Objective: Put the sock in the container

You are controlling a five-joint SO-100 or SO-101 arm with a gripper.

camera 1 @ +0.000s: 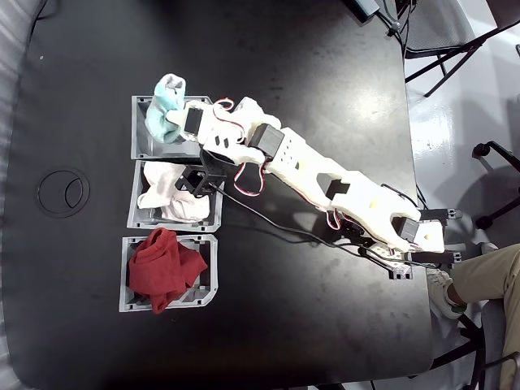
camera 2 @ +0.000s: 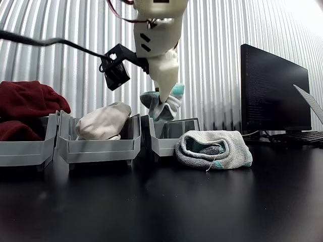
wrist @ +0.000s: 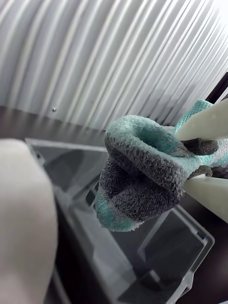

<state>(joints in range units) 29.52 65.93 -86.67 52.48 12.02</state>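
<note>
The sock [camera 1: 166, 101] is a balled fuzzy dark-grey and mint-teal bundle. My gripper [camera 1: 175, 115] is shut on it and holds it in the air over the far end of the container [camera 1: 136, 130], the top grey bin of the row in the fixed view. In the wrist view the two white fingers [wrist: 209, 122] pinch the sock [wrist: 142, 171] from the right, with the container [wrist: 180, 256] open below. From the side, the sock [camera 2: 170, 105] hangs in the gripper [camera 2: 162, 105] just above the rim of the container [camera 2: 174, 138].
A like bin with white-pinkish cloth [camera 1: 171, 195] and one with red cloth [camera 1: 166, 264] adjoin the container. A folded white sock [camera 2: 214, 149] lies on the black table beside it. A monitor [camera 2: 275, 91] stands at the right. A person's leg [camera 1: 487, 276] is by the table edge.
</note>
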